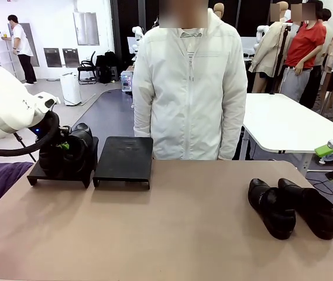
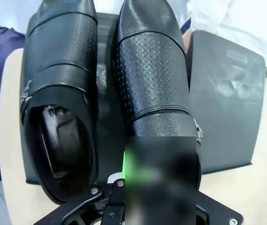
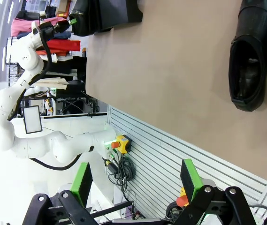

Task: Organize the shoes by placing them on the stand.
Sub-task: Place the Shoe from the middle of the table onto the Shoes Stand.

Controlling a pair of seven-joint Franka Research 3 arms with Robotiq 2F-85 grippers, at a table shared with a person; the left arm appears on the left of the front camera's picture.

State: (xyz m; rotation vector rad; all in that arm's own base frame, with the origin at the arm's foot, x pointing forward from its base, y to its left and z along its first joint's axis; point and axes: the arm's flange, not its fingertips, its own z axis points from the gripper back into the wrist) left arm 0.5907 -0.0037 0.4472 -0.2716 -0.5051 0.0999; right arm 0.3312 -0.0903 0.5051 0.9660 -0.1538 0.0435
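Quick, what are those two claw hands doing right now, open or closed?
Left gripper: closed, gripping the rear of a shoe on the stand.
Right gripper: open, holding nothing.

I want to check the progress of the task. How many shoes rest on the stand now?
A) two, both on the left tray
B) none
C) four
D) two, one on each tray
A: two shoes sit side by side on the left tray, the right tray is bare, and two more shoes lie on the table.
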